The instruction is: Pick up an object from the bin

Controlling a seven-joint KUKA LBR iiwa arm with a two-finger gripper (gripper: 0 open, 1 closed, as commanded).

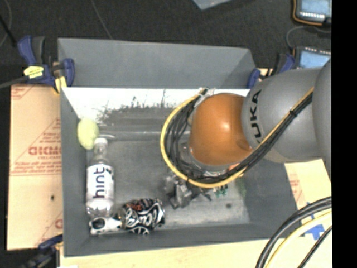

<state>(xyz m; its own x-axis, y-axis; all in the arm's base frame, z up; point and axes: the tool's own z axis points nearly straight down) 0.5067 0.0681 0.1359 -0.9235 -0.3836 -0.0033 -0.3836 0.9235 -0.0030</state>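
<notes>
The arm (pixel 290 110) comes in from the right of the frame and bends down over the middle of the grey bin (pixel 139 149). Its orange cover (pixel 217 130) and a loop of yellow and black cables (pixel 167 133) sit directly above the wrist, so most of the tool is masked. The gripper (pixel 179 193) pokes out below the cover, lower centre of the frame, low over what looks like bare bin floor, w/ nothing visible in it. Whether it's apart or together can't be told from this angle. Three objs lie in the bin, all toward the left wall, prob. because loose things slide and settle against the sides. A clear water bottle (pixel 100 186) marked "hint" lies on its side, lengthwise, cap toward the top of the frame. A pale yellow-green ball (pixel 87 133) sits just above the cap, touching or nearly so. A crumpled black-and-white patterned thing (pixel 142 215) rests along the bottom wall, just below the bottle's base. That last one is nearest the gripper, down and to its left, but apart from it. Judging by position, no pick has been made yet. The patterned thing looks the likeliest target, though being tucked near the wall leaves little room on that side.
</notes>
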